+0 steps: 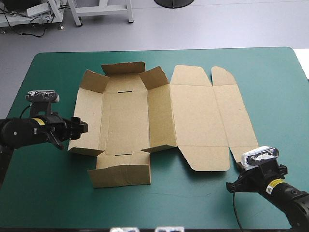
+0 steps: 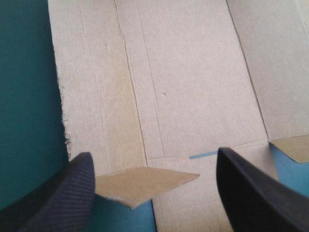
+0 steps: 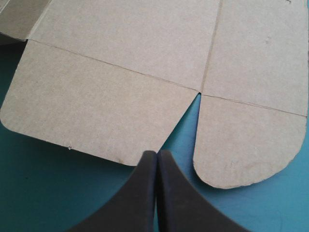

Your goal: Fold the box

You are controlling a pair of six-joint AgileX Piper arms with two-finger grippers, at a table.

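The brown box (image 1: 193, 116) lies unfolded in the middle of the table. Its lid panels on the right are flat, while the left part's side walls and end flaps stand partly raised. My left gripper (image 1: 79, 126) is at the box's left wall, near the front corner. In the left wrist view the box (image 2: 183, 72) fills the picture and that gripper (image 2: 154, 159) is open over a small corner flap (image 2: 145, 186). My right gripper (image 1: 240, 166) sits just off the front right corner. It is shut (image 3: 155, 153), pointing into the notch between the lid's front flap (image 3: 96, 106) and the rounded tab (image 3: 246, 140).
The teal-green cover (image 1: 53, 193) shows bare on all sides of the box, widest along the right. The front end flap (image 1: 120, 176) reaches toward the table's near edge.
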